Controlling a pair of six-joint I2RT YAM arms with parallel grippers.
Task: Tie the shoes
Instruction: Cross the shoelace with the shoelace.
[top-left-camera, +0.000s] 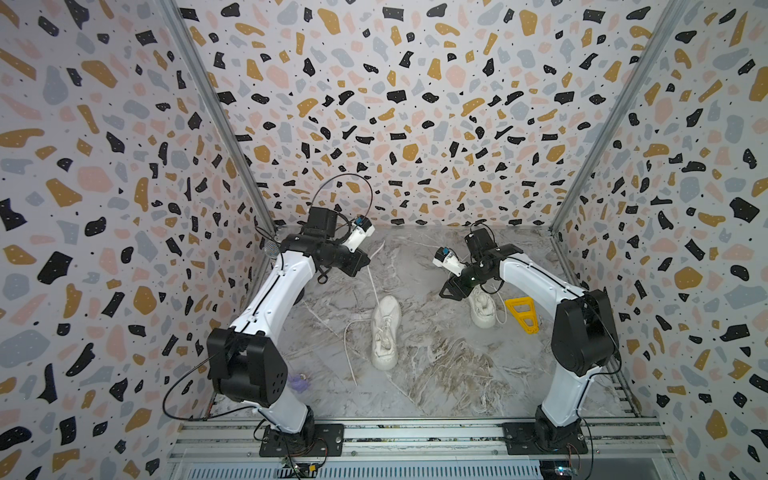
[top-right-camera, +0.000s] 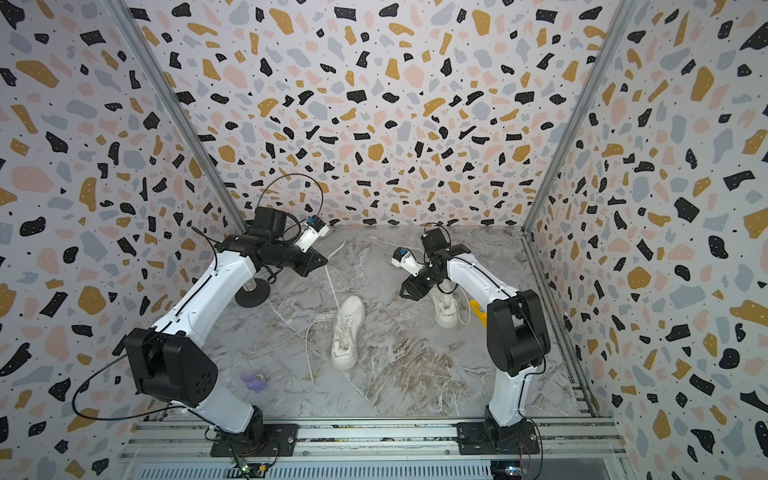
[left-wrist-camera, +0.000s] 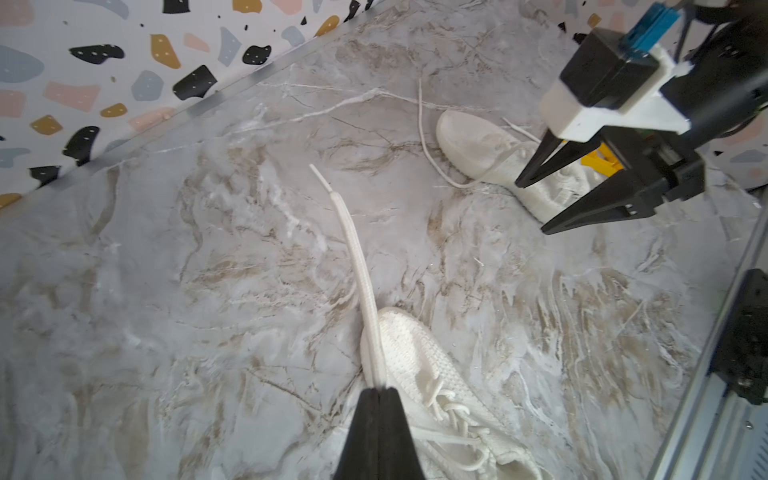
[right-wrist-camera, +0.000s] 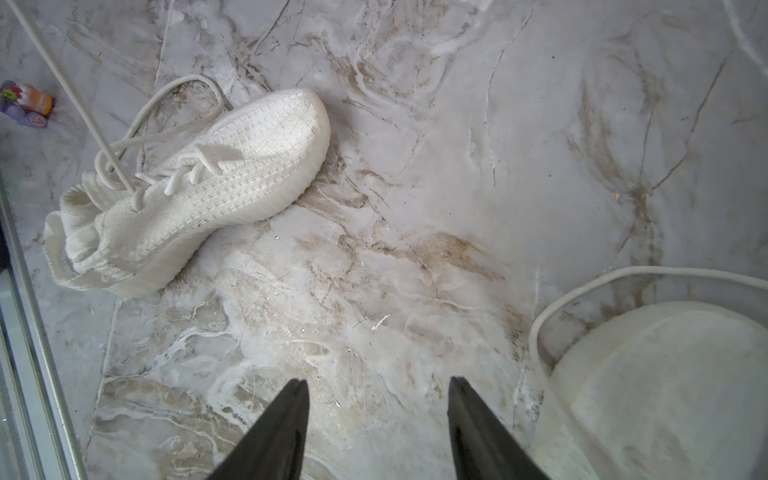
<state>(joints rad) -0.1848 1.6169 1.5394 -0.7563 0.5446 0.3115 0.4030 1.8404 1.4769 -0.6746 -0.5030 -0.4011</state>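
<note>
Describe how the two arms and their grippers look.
Both the left arm and right arm have white shells with a thin black line along them, bulky black joint housings and black base plates. Loose black cables loop outside. The left gripper and right gripper have tapering, pointed black fingers. Each wrist bears a white-and-black camera block topped in blue.

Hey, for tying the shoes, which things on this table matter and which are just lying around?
Part of the job:
- middle shoe
- its lace, pinched in the shut left hand
- second shoe, by the open right hand

Just lying about:
- yellow plastic frame
- purple toy
- black round stand
</note>
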